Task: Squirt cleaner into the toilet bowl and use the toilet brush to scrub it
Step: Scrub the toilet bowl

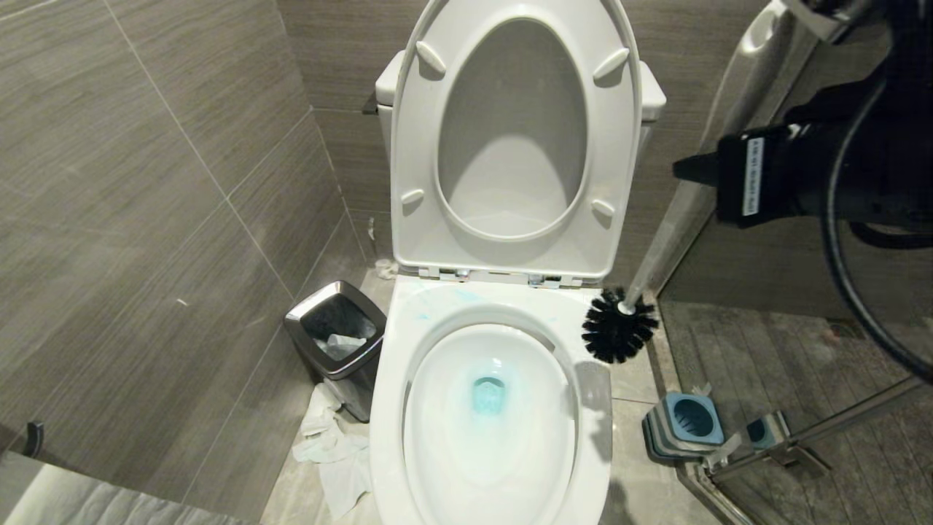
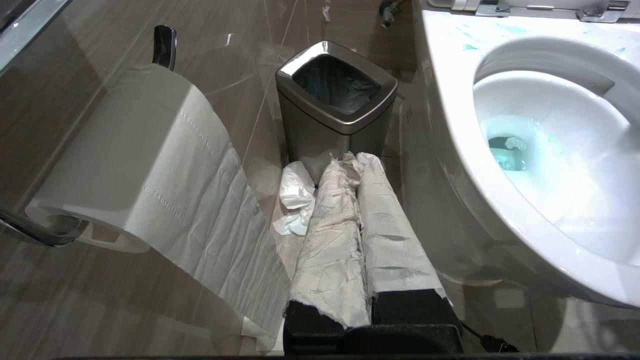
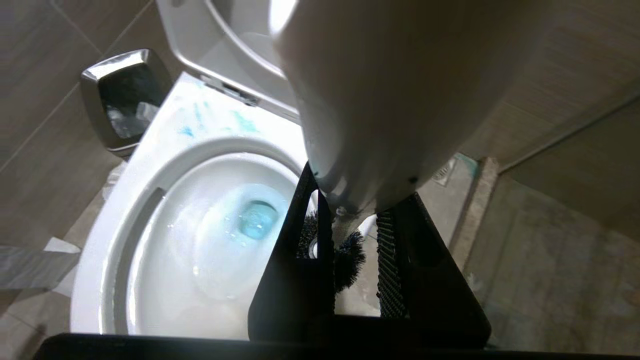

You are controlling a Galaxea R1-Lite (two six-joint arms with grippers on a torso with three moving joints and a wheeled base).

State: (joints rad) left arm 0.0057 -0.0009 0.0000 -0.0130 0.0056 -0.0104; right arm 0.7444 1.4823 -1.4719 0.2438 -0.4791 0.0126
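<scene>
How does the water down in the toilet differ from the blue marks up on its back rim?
The turquoise-tinted pool of water sits at the basin's bottom; the thin turquoise cleaner smears lie on the flat rim of the glossy white ceramic toilet bowl behind it. The pool is one even patch; the smears are scattered streaks. Both share the same blue-green colour.

Grey tiled walls (image 1: 146, 182), steel-rimmed bin (image 1: 335, 335) on floor.

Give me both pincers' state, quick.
Left pincer: closed, paper-wrapped fingers together, holding nothing.
Right pincer: closed on the toilet brush handle.
</scene>
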